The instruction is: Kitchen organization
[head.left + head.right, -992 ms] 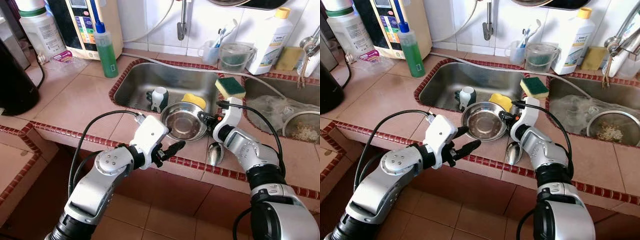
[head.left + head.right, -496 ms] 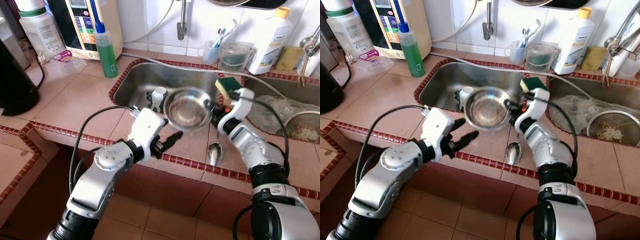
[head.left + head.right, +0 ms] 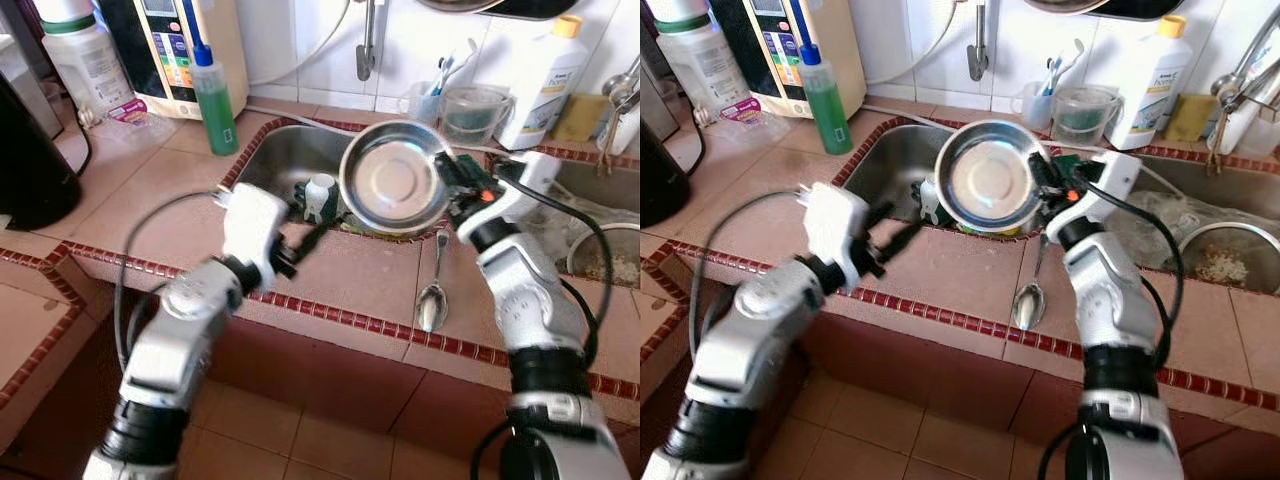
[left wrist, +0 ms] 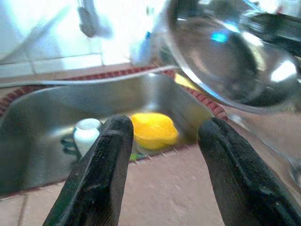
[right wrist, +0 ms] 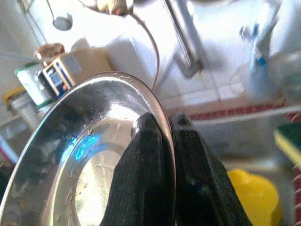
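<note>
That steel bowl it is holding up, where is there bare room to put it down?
The right pincer grips the steel bowl by its rim. Bare tile lies on the counter between the sink's front edge and the spoon, and left of the sink below the green bottle. The sink holds a sponge and cup; the back wall is crowded.

Bright, even light is falling across the head views, washing out the white tiled wall [image 3: 300, 40] at the top. Motion blur is smearing both silver arms. Glare is flaring off the round steel bowl [image 3: 393, 178]. The wrist views are looking soft and overexposed behind.
</note>
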You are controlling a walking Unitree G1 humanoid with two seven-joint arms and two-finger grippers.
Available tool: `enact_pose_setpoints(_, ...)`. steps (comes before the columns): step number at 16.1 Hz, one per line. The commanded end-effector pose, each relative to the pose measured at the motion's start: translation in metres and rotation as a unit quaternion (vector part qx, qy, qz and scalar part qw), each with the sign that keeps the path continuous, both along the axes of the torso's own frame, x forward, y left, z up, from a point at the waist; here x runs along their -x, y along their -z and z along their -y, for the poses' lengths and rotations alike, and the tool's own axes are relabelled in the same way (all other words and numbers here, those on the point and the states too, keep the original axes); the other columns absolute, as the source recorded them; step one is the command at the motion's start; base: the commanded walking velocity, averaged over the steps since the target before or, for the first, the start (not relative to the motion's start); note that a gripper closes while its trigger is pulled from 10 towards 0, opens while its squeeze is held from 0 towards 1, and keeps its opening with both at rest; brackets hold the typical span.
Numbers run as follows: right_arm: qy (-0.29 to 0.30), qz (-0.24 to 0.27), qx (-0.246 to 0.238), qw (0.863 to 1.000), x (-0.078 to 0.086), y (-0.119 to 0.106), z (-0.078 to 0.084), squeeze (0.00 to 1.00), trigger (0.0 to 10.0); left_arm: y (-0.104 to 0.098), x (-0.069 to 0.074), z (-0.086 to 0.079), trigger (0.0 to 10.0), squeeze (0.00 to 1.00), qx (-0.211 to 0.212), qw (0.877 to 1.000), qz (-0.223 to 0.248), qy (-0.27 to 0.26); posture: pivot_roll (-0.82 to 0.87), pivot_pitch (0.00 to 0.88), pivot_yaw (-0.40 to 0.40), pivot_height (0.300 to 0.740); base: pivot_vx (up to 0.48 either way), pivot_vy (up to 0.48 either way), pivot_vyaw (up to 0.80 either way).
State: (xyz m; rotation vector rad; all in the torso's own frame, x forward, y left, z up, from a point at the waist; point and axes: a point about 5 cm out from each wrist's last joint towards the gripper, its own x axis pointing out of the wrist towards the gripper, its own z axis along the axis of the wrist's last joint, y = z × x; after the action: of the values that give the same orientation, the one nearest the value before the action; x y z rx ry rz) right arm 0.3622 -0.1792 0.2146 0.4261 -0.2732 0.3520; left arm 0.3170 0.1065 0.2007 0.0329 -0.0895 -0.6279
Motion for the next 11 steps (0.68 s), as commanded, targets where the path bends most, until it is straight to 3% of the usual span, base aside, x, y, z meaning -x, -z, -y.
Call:
enact_pose_setpoints(1, 0.013, 0.028, 0.004, 0.999, 0.004, -0.01, 0.002, 0.0, 10.0, -0.002, -0.002, -0.005, 10.0, 0.0, 0.012, 1.0, -0.001, -0.01, -0.17, 0.061, 0.031, 0.74, 0.0, 0.0, 0.0)
enact_pose_setpoints(5, 0.063, 0.095, 0.074, 0.991, 0.025, -0.017, 0.007, 0.0, 10.0, 0.001, -0.006, -0.02, 10.0, 0.0, 0.033, 0.999, 0.002, -0.028, -0.18, 0.057, 0.035, 0.74, 0.0, 0.0, 0.0)
enact_pose_setpoints(6, 0.069, 0.105, 0.094, 0.988, 0.034, -0.015, 0.005, 0.0, 10.0, 0.003, -0.009, -0.03, 10.0, 0.0, 0.048, 0.998, -0.005, -0.05, -0.18, 0.057, 0.036, 0.74, 0.0, 0.0, 0.0)
enact_pose_setpoints(8, 0.077, 0.103, 0.114, 0.985, 0.042, -0.009, 0.005, 0.0, 10.0, -0.001, -0.014, -0.046, 10.0, 0.0, 0.07, 0.994, -0.006, -0.078, -0.19, 0.059, 0.039, 0.74, 0.0, 0.0, 0.0)
enact_pose_setpoints(11, 0.088, 0.106, 0.135, 0.981, 0.043, -0.008, 0.008, 0.0, 10.0, -0.004, -0.017, -0.052, 10.0, 0.0, 0.071, 0.995, -0.002, -0.077, -0.19, 0.06, 0.04, 0.74, 0.0, 0.0, 0.0)
